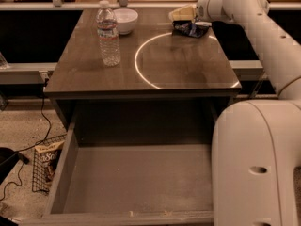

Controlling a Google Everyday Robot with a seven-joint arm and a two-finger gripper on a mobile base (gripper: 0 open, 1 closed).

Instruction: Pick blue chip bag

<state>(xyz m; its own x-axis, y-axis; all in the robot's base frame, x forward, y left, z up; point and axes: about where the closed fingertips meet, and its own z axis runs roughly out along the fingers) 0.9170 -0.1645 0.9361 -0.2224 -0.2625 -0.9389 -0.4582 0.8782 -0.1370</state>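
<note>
The blue chip bag (191, 28), small, crumpled and dark blue with whitish patches, lies on the brown table (178, 65) at the far right, on the white ring's edge. My gripper (179, 13) is cream-coloured, points left and sits just above and slightly left of the bag. The white arm reaches in from the right. I cannot tell whether the gripper touches the bag.
A clear water bottle (108, 34) stands at the table's left, with a white bowl (125, 20) behind it. An open drawer (136, 178) juts out below the table's front. A tan snack bag (47, 157) sits in a wire basket on the floor at left.
</note>
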